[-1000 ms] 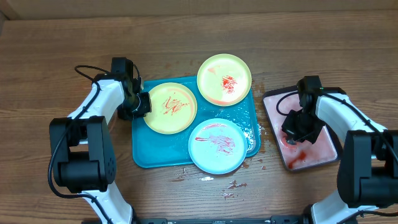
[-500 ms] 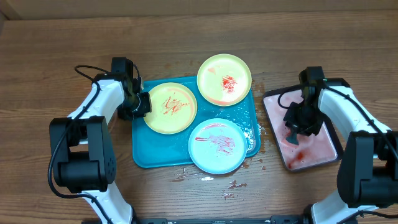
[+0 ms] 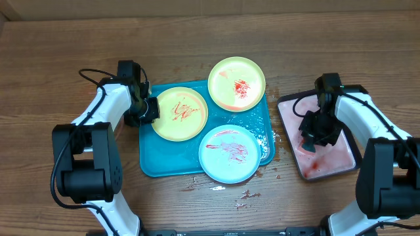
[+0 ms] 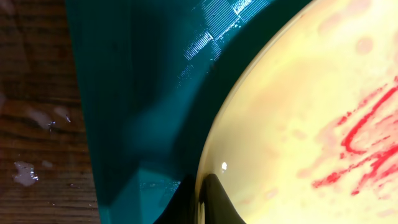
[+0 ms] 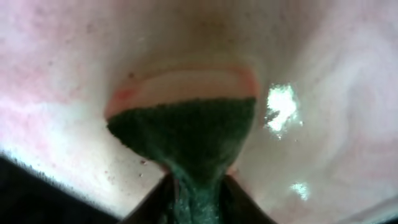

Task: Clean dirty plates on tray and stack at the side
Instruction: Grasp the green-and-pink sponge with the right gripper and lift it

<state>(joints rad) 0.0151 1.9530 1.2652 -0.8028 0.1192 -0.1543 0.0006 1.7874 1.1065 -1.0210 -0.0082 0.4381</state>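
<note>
Three sauce-smeared plates sit on the teal tray point(image 3: 152, 157): a yellow-green plate point(image 3: 178, 113) at the left, a second yellow-green plate point(image 3: 236, 83) overhanging the far rim, and a light blue plate point(image 3: 229, 153) at the front. My left gripper point(image 3: 149, 110) is shut on the left rim of the near yellow-green plate point(image 4: 311, 124), one finger above the rim and one below point(image 4: 200, 202). My right gripper point(image 3: 308, 141) is shut on a green sponge point(image 5: 186, 134) and holds it over the small tray's pinkish wet inside.
The small black-rimmed tray point(image 3: 350, 141) with pinkish liquid stands at the right. Sauce and water spots lie on the wooden table in front of the teal tray point(image 3: 246, 195) and between the two trays.
My right gripper shifted slightly over the small tray with the sponge, first away and then back a little. The left arm and the plates have not moved.
</note>
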